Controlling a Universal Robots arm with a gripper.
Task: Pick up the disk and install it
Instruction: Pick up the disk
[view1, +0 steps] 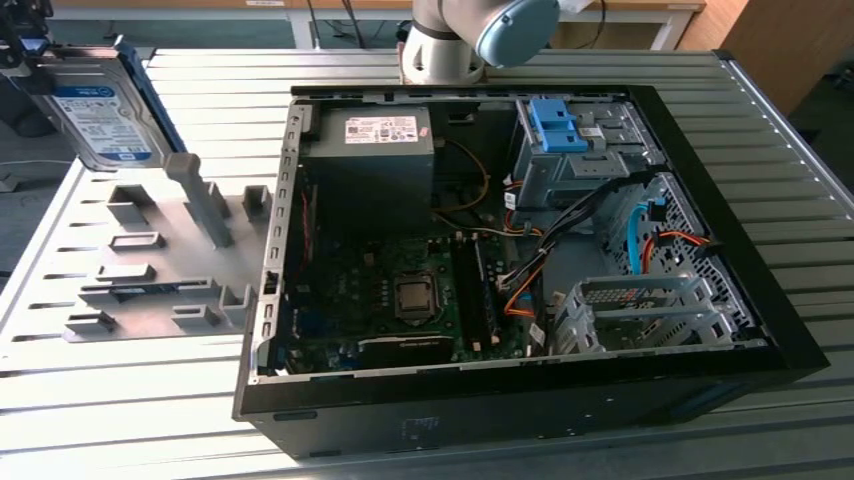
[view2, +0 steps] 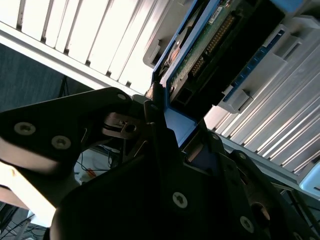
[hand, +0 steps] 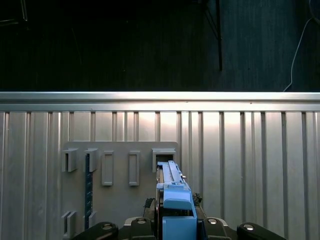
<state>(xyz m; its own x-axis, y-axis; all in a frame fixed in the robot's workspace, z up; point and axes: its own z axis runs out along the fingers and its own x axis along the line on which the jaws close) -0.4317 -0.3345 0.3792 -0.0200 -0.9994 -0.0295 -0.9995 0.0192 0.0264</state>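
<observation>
The disk (view1: 100, 110) is a silver-grey hard drive with a white-and-blue label and blue rails. It hangs on edge at the exterior view's upper left, above the far end of the grey fixture plate (view1: 147, 275). My gripper (view1: 20, 50) is shut on it at its upper end. In the first wrist view the disk (hand: 172, 187) shows edge-on between my gripper's (hand: 176, 222) dark fingers, over an empty slot (hand: 164, 156) of the plate. In the second wrist view the gripper (view2: 167, 120) clamps the blue rail, and the disk's (view2: 210, 45) circuit-board side is in sight.
The open computer case (view1: 287, 200) lies on the slatted metal table (view1: 134, 400) at the exterior view's right. It holds a power supply (view1: 374, 150), a motherboard (view1: 400, 290), cables and a drive bay with a blue bracket (view1: 554, 125). A grey post (view1: 200, 200) rises from the fixture plate.
</observation>
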